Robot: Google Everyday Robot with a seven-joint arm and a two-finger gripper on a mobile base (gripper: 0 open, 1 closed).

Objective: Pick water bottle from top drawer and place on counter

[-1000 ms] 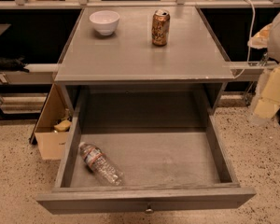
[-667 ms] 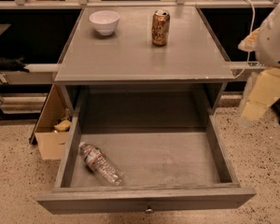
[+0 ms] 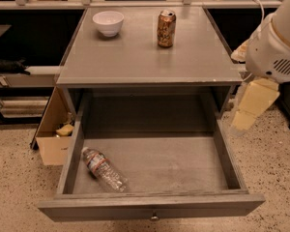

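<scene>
The water bottle [image 3: 104, 169] is small, clear and crinkled, with a red-and-white label band. It lies on its side in the front left corner of the open top drawer [image 3: 150, 207]. The grey counter [image 3: 135, 62] is above the drawer. My gripper [image 3: 250, 105] hangs at the right edge of the view. It is beside the drawer's right wall and well above counter height, far from the bottle. Nothing is seen in it.
A white bowl [image 3: 108, 22] stands at the counter's back left. A gold-brown drink can [image 3: 166, 28] stands at the back, right of the middle. A cardboard box [image 3: 55, 137] sits on the floor left of the cabinet. Dark shelving runs behind.
My arm has come further into view from the right, moving left toward the cabinet. The bottle, bowl and can have not moved.
</scene>
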